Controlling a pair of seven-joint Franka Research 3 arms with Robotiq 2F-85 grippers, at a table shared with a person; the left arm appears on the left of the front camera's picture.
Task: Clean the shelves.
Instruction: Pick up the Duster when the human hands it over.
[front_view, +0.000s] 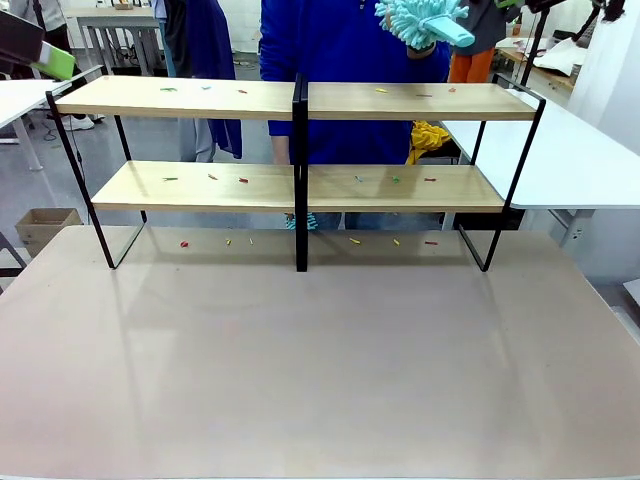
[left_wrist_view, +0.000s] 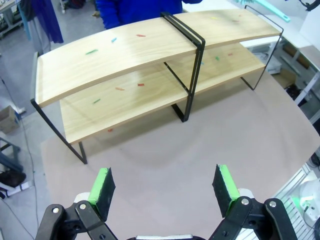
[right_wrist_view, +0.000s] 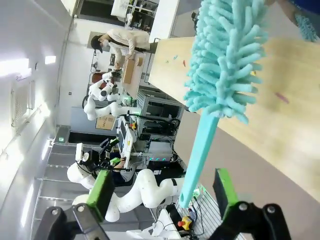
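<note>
The shelves (front_view: 300, 185) stand across the far half of the table: two light wooden boards in a black frame with a central post. Small coloured scraps (front_view: 242, 181) lie on both boards and on the table beneath. In the left wrist view the shelves (left_wrist_view: 150, 50) are ahead of my open, empty left gripper (left_wrist_view: 164, 187). Its green pad (front_view: 58, 62) shows at the top left of the front view. A person in blue holds a turquoise fluffy duster (front_view: 425, 22) above the top board. The duster's handle (right_wrist_view: 197, 155) is just beyond the fingertips of my open right gripper (right_wrist_view: 161, 192).
The grey-brown table (front_view: 320, 360) in front of the shelves is bare. White tables stand at the right (front_view: 580, 150) and the left (front_view: 15, 95). A cardboard box (front_view: 40, 225) sits on the floor at the left. A yellow cloth (front_view: 430, 135) lies behind the shelves.
</note>
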